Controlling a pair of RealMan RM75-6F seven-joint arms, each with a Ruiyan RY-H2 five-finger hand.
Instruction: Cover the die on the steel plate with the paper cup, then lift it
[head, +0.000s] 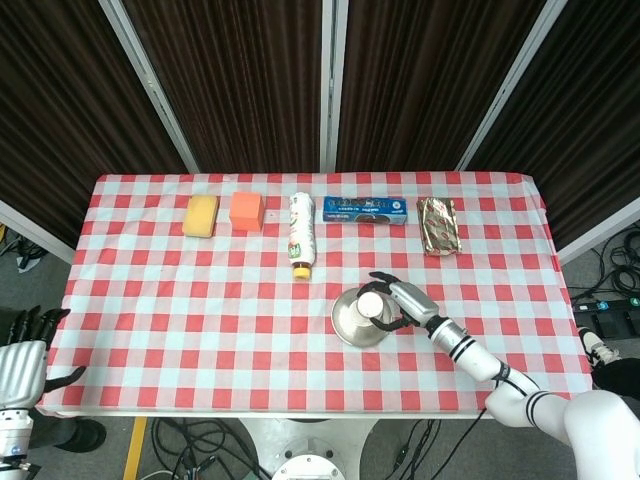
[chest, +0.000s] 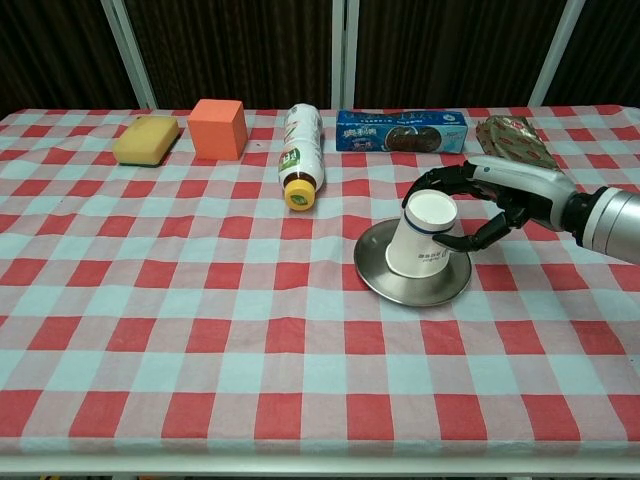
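My rig sits in lab test cell: dark pleated curtain panels (head: 250, 80) behind red-white checked table (head: 200, 300), loose black cables (head: 200, 440) on grey floor.

On the bench (chest: 150, 330), a row of things lies along the far edge: from left to right, a sponge (chest: 146, 139), a foam cube (chest: 219, 128) just beside it, a bottle (chest: 299, 155) lying on its side with its cap toward the near edge, a biscuit box (chest: 401, 130), and a foil packet (chest: 511, 137) at the right end. Nearer than this row, right of centre, sits the steel plate (chest: 380, 282). The paper cup (chest: 424, 235) stands upside down on the plate, tilted. The right hand (chest: 492, 196) reaches in from the right, its fingers (chest: 432, 183) around the cup. The left hand (head: 22, 352) hangs off the bench's near left corner, well apart from everything on it.
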